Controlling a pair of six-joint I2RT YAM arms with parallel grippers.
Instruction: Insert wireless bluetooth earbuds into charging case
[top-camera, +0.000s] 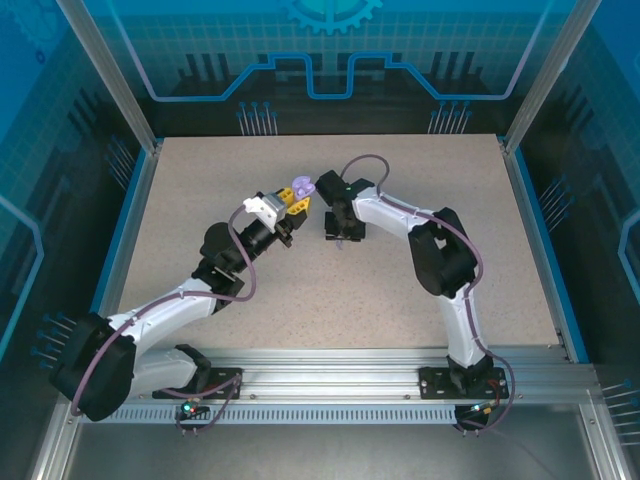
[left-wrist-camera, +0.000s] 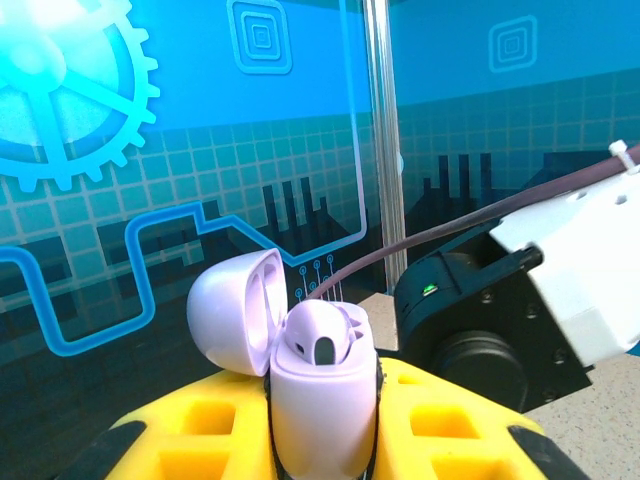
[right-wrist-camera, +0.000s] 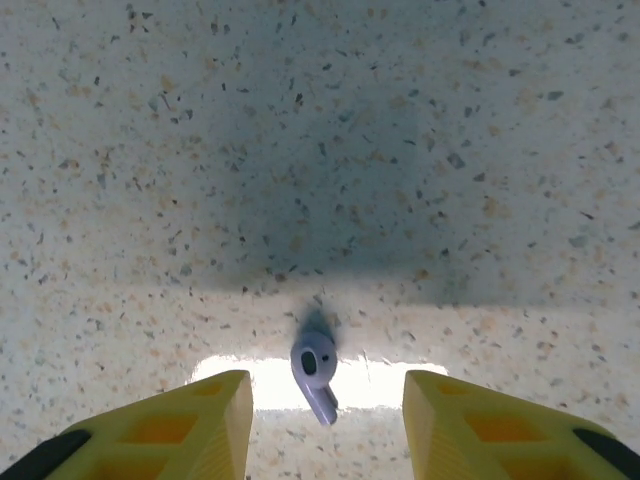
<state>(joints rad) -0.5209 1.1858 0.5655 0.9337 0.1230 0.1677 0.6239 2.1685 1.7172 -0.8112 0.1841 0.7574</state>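
I'm looking into a robot test cell, a lab rig rather than a home. 2 robot arms (top-camera: 440, 255) are bolted to a slotted aluminium rail (top-camera: 330, 375) at the near edge of a speckled table (top-camera: 330, 300). Aluminium posts (top-camera: 105, 70) frame the space, and blue panels (top-camera: 200, 60) wall it in, printed with a gear (left-wrist-camera: 60, 90) and circuit lines.

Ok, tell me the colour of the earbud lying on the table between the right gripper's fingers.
Pale purple. The earbud shows best in the right wrist view.
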